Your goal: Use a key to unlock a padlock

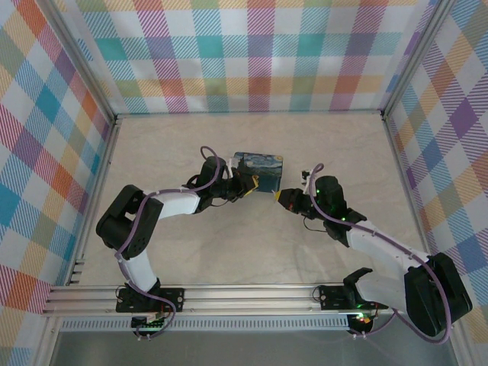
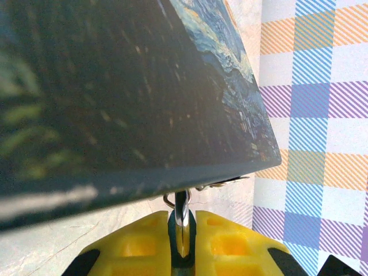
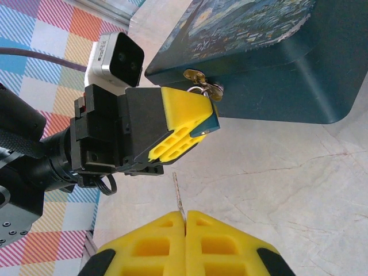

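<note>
A blue painted box (image 1: 258,169) stands mid-table, with a small brass-and-silver latch (image 3: 204,85) on its side. In the left wrist view my left gripper (image 2: 182,217) is shut on the padlock (image 2: 183,233), a shiny silver piece seen edge-on that hangs from a ring under the box's edge (image 2: 144,181). From the right wrist, the left gripper's yellow fingers (image 3: 181,123) sit right below the latch and hide most of the padlock. My right gripper (image 3: 185,215) is shut on the key (image 3: 178,192), a thin pale sliver pointing up toward the left fingers, a short gap away.
The left arm's wrist camera (image 3: 117,60) and black wrist body (image 3: 98,138) crowd the space left of the latch. Checkered walls (image 1: 46,137) enclose the marbled tabletop (image 1: 252,252). Both grippers (image 1: 248,183) (image 1: 286,198) meet at the box's near side.
</note>
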